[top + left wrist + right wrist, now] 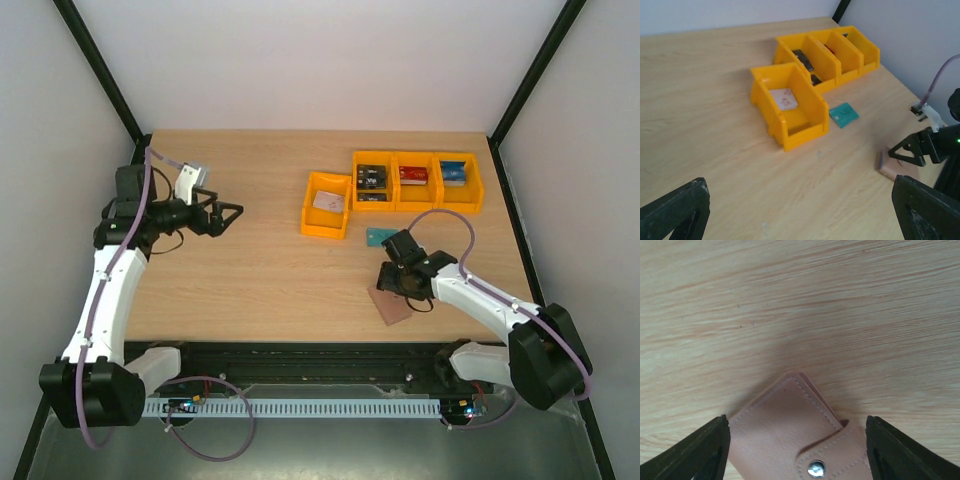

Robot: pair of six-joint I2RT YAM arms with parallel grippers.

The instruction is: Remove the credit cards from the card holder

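Observation:
The card holder (785, 435) is a pinkish-brown pouch lying flat on the table near the front right (392, 306), its tab snapped down by a silver dot snap (815, 469). My right gripper (796, 423) straddles it from above, with its fingers open and not yet against its edges. No credit cards show at the holder's folded edges. A pale card with red marks (784, 98) lies in the single orange bin (326, 219). My left gripper (230, 215) hovers open over the left of the table, its fingers (677, 210) wide apart with nothing between them.
A teal-green card (380, 237) lies on the table beside the single bin. A row of three joined orange bins (417, 199) with small items stands at the back right. From the left wrist, the holder (890, 169) and the right gripper (914, 149) appear at the far right.

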